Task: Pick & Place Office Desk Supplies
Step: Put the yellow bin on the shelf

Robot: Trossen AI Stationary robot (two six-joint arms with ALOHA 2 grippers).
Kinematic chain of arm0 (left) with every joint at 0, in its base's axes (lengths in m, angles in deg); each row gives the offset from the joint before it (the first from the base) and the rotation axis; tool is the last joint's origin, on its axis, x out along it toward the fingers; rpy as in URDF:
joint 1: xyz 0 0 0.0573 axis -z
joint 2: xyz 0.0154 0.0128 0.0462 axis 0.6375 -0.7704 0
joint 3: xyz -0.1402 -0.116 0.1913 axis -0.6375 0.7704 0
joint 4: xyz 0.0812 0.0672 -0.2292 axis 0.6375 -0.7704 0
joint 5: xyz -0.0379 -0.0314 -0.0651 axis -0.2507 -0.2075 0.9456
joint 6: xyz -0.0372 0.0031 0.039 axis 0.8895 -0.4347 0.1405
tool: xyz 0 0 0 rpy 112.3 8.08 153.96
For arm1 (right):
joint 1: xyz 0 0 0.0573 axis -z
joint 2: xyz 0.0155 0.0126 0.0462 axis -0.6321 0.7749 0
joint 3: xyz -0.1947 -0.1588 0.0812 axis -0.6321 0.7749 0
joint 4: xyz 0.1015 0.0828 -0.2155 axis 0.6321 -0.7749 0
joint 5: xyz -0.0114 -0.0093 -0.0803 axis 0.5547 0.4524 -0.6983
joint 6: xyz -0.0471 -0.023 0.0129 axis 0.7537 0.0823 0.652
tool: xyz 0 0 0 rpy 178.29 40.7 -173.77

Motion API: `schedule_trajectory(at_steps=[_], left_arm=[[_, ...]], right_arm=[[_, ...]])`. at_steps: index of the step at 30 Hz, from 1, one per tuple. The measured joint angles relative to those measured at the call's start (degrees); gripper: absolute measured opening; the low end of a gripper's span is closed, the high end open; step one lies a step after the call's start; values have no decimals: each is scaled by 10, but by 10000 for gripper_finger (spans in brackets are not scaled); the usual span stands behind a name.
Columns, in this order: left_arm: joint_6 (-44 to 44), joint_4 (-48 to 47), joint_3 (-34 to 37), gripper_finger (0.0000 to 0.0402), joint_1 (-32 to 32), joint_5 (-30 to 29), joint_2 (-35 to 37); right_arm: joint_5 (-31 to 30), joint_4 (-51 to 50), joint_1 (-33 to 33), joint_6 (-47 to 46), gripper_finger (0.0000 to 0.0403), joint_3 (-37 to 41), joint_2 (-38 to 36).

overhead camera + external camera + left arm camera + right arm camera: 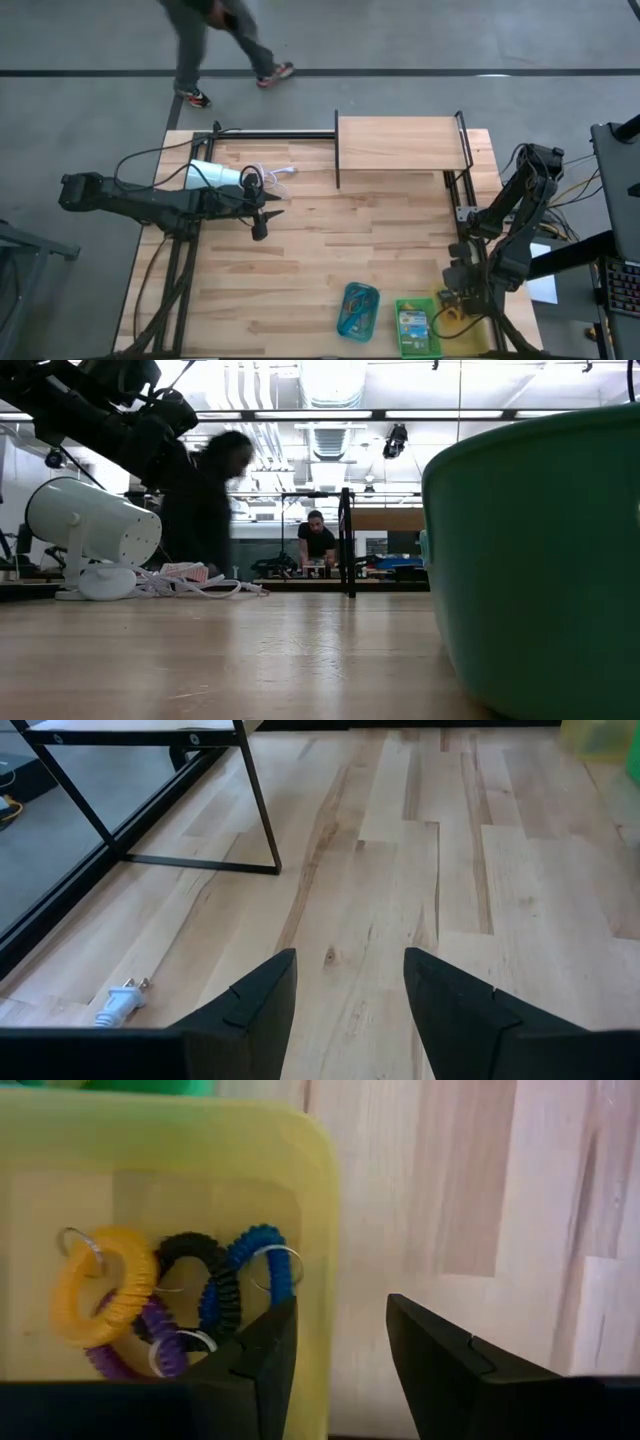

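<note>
A yellow tray (pixel 150 1150) at the table's near right holds several coiled loops (pixel 165 1305) in yellow, black, blue and purple, with metal rings on them. My right gripper (pixel 340 1350) (pixel 455 297) hangs open above the tray's rim, pointing steeply down, one finger over the tray's edge and one over bare wood; it holds nothing. Beside it, a green tray (pixel 418 345) holds a crayon box (pixel 413 323), and a teal tray (pixel 347 296) holds thin coloured pieces. My left gripper (pixel 350 990) (pixel 262 218) waits open above bare wood at the left.
A white lamp (pixel 213 174) (pixel 90 530) lies at the far left, its white cord and plug (pixel 120 1003) on the table. A wooden shelf on a black frame (pixel 398 143) stands at the far edge. A person walks past beyond the table; another shows in the low view.
</note>
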State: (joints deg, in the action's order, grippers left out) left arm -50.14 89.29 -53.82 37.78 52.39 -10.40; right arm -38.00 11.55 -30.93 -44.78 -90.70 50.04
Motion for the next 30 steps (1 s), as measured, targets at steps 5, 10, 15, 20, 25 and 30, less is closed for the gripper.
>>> schedule_trajectory(at_steps=[5,10,15,20,25,30], left_arm=[[0,0,0,190,0,0,0],[0,0,0,190,0,0,0],[0,0,0,190,0,0,0],[0,0,0,190,0,0,0],[0,0,0,190,0,0,0],[0,0,0,190,0,0,0]], right_arm=[[0,1,0,0,150,10,0],[0,1,0,0,137,20,0],[0,2,0,0,115,29,0],[1,4,0,0,80,34,0],[2,3,0,4,34,36,0],[2,3,1,4,11,36,0]])
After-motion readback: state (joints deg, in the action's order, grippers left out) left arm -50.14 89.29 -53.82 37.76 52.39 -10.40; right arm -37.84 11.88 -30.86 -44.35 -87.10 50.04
